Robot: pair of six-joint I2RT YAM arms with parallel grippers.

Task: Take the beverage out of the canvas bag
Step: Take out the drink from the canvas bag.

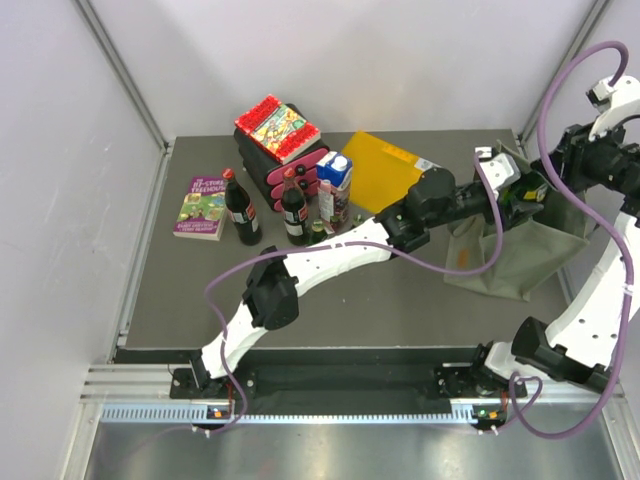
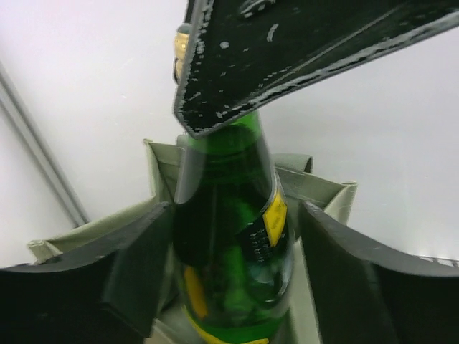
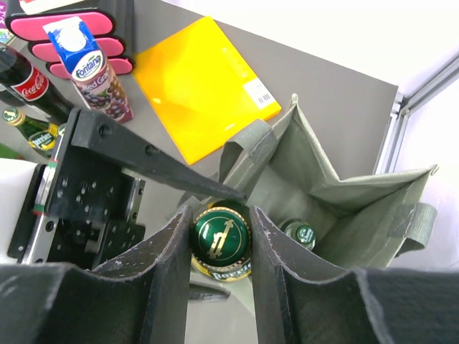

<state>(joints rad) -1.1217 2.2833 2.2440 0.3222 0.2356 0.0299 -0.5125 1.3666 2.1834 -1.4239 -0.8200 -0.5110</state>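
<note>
The beverage [image 3: 221,240], a green glass bottle with a gold-printed cap and yellow label, hangs upright above the olive canvas bag [image 1: 520,250] at the table's right. From above, my right gripper [image 3: 221,218] is shut on its cap and neck. My left gripper [image 2: 237,215] reaches in from the left, its jaws open on either side of the bottle's body [image 2: 229,244], with a thin gap on the right side. The top view shows both grippers, left [image 1: 505,187] and right [image 1: 540,180], meeting over the bag's mouth. The bag's floppy walls [image 3: 323,172] are below the bottle.
A second green bottle [image 3: 301,233] stands in the bag. A yellow-orange folder [image 1: 385,165] lies just left of the bag. Further left are a juice carton [image 1: 335,185], two cola bottles [image 1: 242,210], a small green bottle [image 1: 320,228], a black-and-pink rack [image 1: 280,150] and a book [image 1: 203,205].
</note>
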